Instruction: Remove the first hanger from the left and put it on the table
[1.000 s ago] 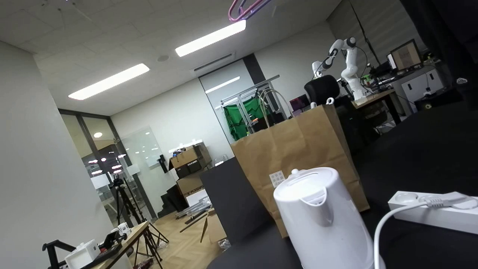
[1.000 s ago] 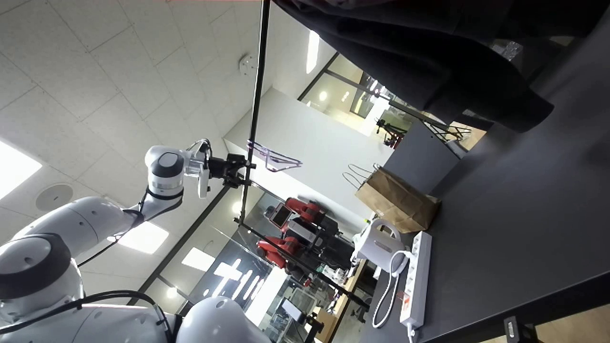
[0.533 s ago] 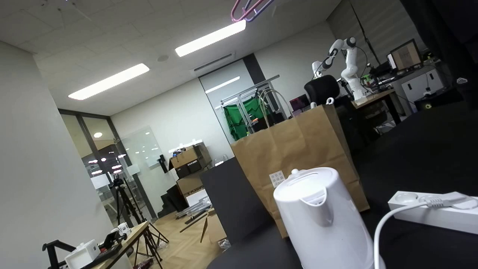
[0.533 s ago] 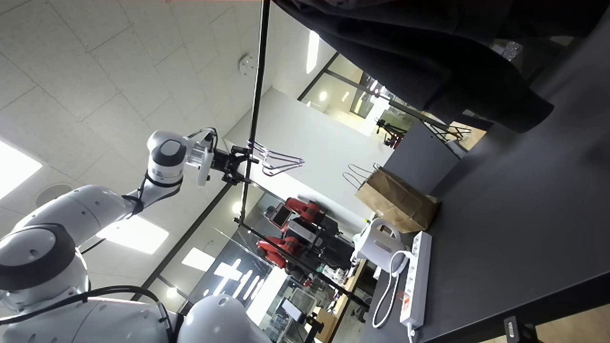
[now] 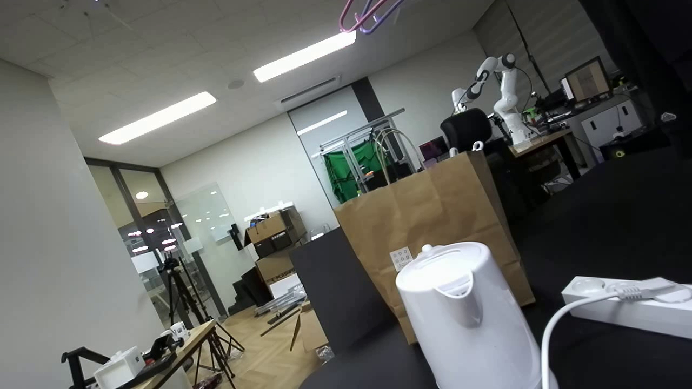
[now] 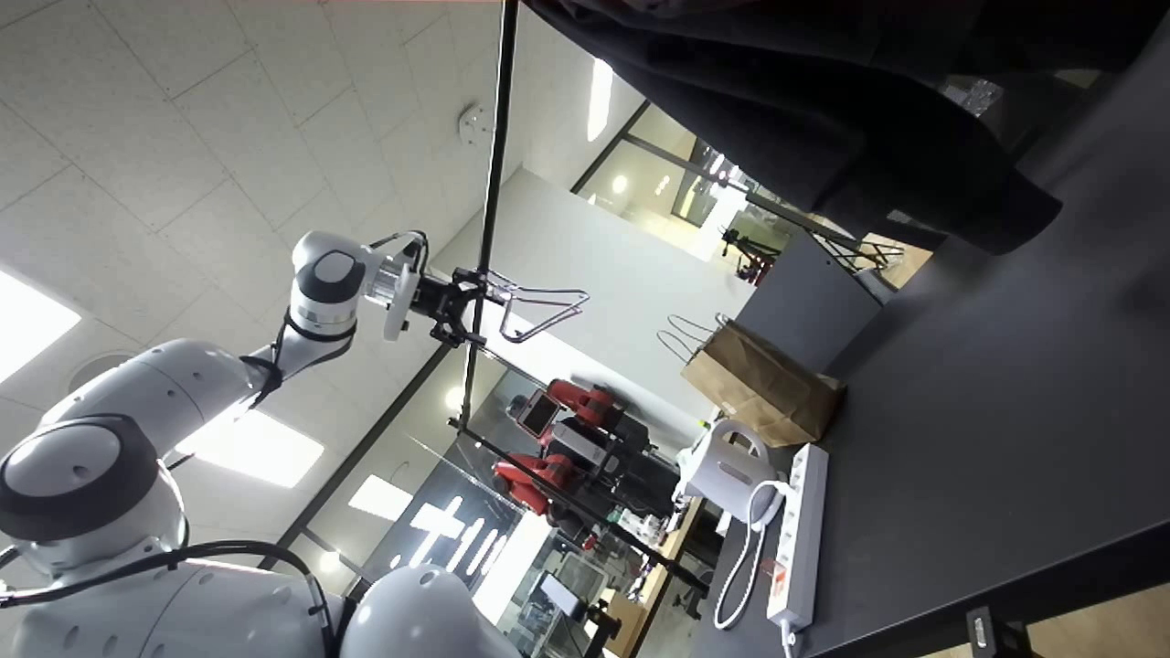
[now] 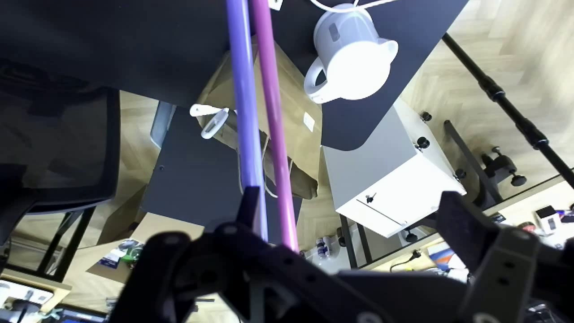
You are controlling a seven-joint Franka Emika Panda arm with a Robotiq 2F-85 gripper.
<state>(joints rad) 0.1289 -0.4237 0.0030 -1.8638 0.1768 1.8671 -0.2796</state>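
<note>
Your white arm (image 6: 187, 384) and its end effector (image 6: 492, 319) have shifted up and to the right in an exterior view over the last second, so that the end effector now reaches slightly farther across the dark rail (image 6: 494, 178). You have its fingers (image 7: 462, 222) spread wide, one at each side of a broad gap in the wrist view. Your pink hanger (image 7: 275, 121) crosses that view as a straight rod, inside the gap and just beside the finger at the picture's left; that finger covers part of the purple hanger (image 7: 245, 112). You cannot tell from these views whether either rod touches it.

Both hangers are up by the rail, well apart from the counter (image 6: 960, 439); their hooks are hard to make out near your end effector. You see their lower ends at the top edge of an exterior view, over one end of a ceiling light (image 5: 305, 55), pink to the left of purple. Both have slid a little rightward there.

On the counter you have a white kettle (image 5: 470, 319) near a brown paper bag (image 5: 427, 221), with a white power strip (image 5: 638, 316) just beside the kettle.
</note>
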